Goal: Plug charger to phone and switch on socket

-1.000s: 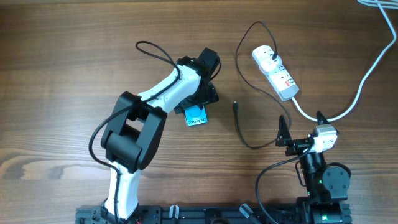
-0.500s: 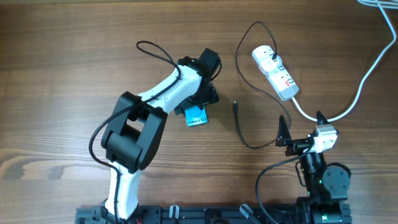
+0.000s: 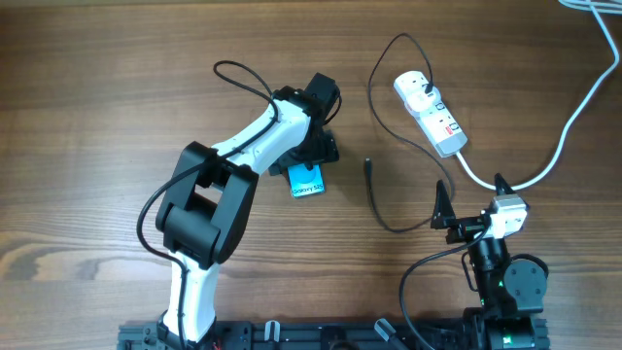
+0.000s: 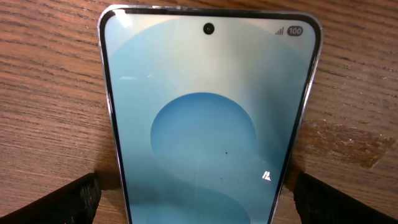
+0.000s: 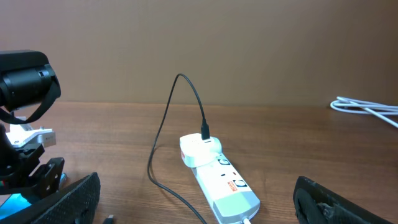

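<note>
**Phone [image 3: 306, 182] lying between the spread fingers of the left pincer [image 4: 194, 190], charger [image 3: 368, 168] tip loose off to its right**

The phone is lying flat on the bench [image 3: 107, 107], screen up and lit. Its long axis is running straight out from the left wrist. In the left wrist view the camera-hole end is pointing away and the near end is running off the bottom of the picture.

The left pincer is standing spread astride the phone, with one black fingertip [image 4: 62, 202] flanking each long side. The fingertip on the right of that view is sitting just beside the phone's edge. The one on the left is showing a narrow strip of wood between itself and the phone. Whether either is touching cannot be told, and the pincer is clamping nothing.

Further out, to the phone's right, the charger's small connector tip is lying free on the wood, apart from the phone. Its thin cable is curving toward the right arm, then looping round to the white plug [image 5: 199, 149] seated in the far end of the socket [image 5: 227, 183].

The right pincer [image 3: 471, 197] is hanging spread and empty near the cable's bend. It is well apart from the phone, and nearer than the left to the socket, though not to the tip.

By the look of it, the coming move is turning on the left fingers closing across the phone's width to steady it. The tip and the socket are falling to the right arm.
</note>
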### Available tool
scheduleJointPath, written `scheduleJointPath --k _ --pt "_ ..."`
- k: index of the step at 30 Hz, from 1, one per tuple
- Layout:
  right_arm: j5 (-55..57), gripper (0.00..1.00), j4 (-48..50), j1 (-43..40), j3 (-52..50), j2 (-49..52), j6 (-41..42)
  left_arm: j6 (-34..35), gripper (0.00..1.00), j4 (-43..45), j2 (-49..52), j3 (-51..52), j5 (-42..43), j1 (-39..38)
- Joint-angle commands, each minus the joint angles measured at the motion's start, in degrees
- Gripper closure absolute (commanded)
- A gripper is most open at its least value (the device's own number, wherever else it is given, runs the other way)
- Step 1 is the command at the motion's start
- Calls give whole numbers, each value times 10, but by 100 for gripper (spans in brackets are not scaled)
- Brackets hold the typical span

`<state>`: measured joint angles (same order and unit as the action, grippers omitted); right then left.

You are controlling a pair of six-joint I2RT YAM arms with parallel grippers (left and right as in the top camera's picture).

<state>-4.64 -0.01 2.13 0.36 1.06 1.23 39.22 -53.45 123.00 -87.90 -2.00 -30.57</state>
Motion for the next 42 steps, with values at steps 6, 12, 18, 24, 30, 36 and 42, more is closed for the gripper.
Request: scheduleJointPath --k 6,12,18,24,30,36,42 --pt "6 0 1 -2 -1 -3 4 -15 0 -3 27 18 -13 5" --pt "6 0 1 -2 -1 -3 4 -15 0 -2 27 18 -13 5" --pt "6 0 1 -2 -1 -3 4 -16 0 -3 27 18 -24 7" --pt "6 0 1 -2 -1 -3 4 -15 2 -4 27 18 -23 8" --pt "6 0 1 -2 -1 -3 4 -15 14 -4 27 18 -24 7" --pt "6 0 1 -2 -1 -3 4 -15 21 -4 27 18 -24 7" --pt "6 0 1 -2 -1 -3 4 -15 30 -4 27 18 -24 7"
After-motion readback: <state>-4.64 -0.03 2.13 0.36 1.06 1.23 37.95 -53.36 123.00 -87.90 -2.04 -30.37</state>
